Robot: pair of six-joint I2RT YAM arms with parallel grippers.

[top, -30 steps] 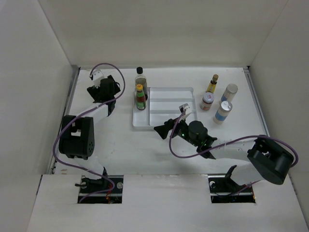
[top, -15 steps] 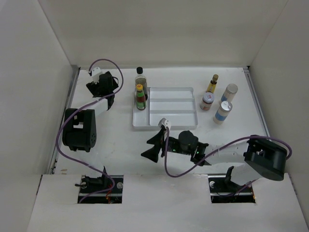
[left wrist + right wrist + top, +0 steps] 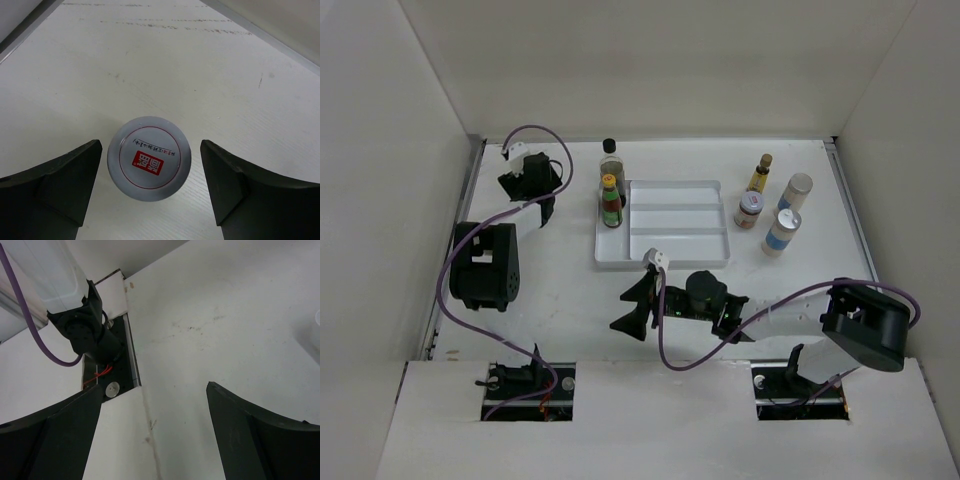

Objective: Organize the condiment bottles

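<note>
A: Where is the left gripper [image 3: 528, 184]?

B: At the far left of the table [image 3: 570, 300], well apart from the tray [image 3: 660, 264]. From above it hides whatever sits under it. Its own camera looks straight down on a silver jar [image 3: 149, 158] standing between the fingers [image 3: 55, 185]. Only the lid shows, so the body and label are out of sight.

A: Gripping it?

B: No. The jaws stand apart around the jar, with a thin strip of table on each side of the lid. The left gap is the narrower.

A: And the right gripper [image 3: 625, 308]?

B: On the near side of the tray, pointing left, spread wide with nothing between the jaws. Its camera shows bare table, the front ledge and a black mount [image 3: 92, 337] in a slot. A pale curved edge is cut off at the right border. It may be the tray's corner.

A: The other bottles?

B: All upright. The red-green bottle [image 3: 610, 203] stands in the tray's left compartment, at the far end. The black-capped bottle [image 3: 611, 160] is right behind it with its foot covered, so I cannot tell whether it is inside the far rim. To the right of the tray, the amber bottle [image 3: 760, 173] stands farthest back and a red-label jar [image 3: 749, 210] stands just beside the rim. Further right are the far cylinder [image 3: 799, 190] and the near cylinder [image 3: 783, 231]. Their labels are too small to read.
</note>
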